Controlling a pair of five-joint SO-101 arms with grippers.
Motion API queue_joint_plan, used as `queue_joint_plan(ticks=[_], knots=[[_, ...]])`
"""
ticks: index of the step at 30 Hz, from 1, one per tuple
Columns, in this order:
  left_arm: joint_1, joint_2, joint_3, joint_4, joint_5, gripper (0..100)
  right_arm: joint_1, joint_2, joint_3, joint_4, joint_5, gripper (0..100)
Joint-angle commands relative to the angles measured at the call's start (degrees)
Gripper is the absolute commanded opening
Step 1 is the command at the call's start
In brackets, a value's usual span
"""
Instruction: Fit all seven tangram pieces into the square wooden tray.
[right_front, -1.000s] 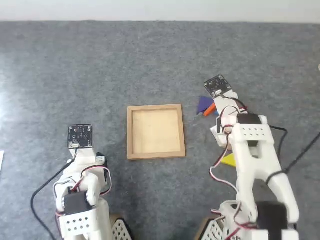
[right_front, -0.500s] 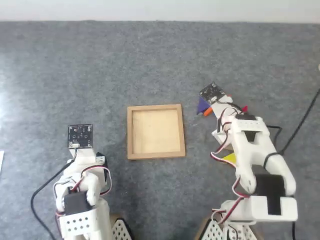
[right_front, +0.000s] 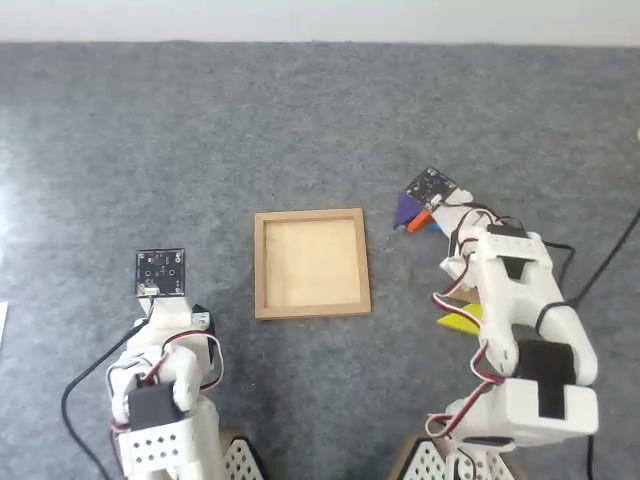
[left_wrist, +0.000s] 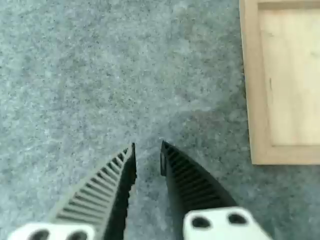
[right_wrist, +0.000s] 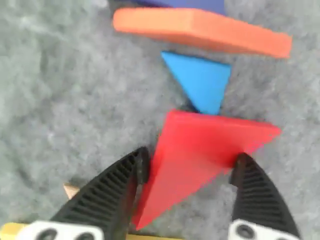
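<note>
The square wooden tray (right_front: 262, 265) lies at table centre. At its 2 o'clock lie the orange piece (right_wrist: 200, 30), blue triangle (right_wrist: 200, 80) and red triangle (right_wrist: 200, 145), with the right gripper (right_wrist: 192, 160) spread astride the red triangle. The left gripper (left_wrist: 147, 150), at 8 o'clock, is narrowly parted over bare carpet (left_wrist: 75, 75).

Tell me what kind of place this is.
Probably a lab or hobby tabletop robot rig: a left arm and a right arm side by side on a grey carpet-like mat, with a square wooden tray and coloured tangram pieces laid out.
</note>
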Motion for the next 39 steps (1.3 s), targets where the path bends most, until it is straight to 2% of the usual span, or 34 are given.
queue_joint_plan(ticks=[1, 8, 15, 24, 26, 36, 39], knots=[[0.0, -1.1, -0.7, 0.2, -0.1, 8, 0.6, 0.7, -3.4, -0.7, 2.6, 20.3], [0.0, -1.1, -0.7, 0.2, -0.1, 8, 0.8, 1.0, -4.0, -0.9, 2.8, 19.1], [0.0, -1.1, -0.7, 0.2, -0.1, 8, 1.0, 0.8, -4.1, -0.7, 5.1, 4.9], [0.0, -1.1, -0.7, 0.2, -0.1, 8, 5.7, 0.6, -4.0, -1.0, 4.6, 3.5], [0.0, -1.1, -0.7, 0.2, -0.1, 8, 6.6, 0.5, -4.3, -1.0, 2.2, 0.9], [0.0, -1.1, -0.7, 0.2, -0.1, 8, 8.0, 0.3, -7.8, -0.8, -11.6, 0.8], [0.0, -1.1, -0.7, 0.2, -0.1, 8, 8.0, -1.8, -9.2, 2.3, -15.6, 0.8]])
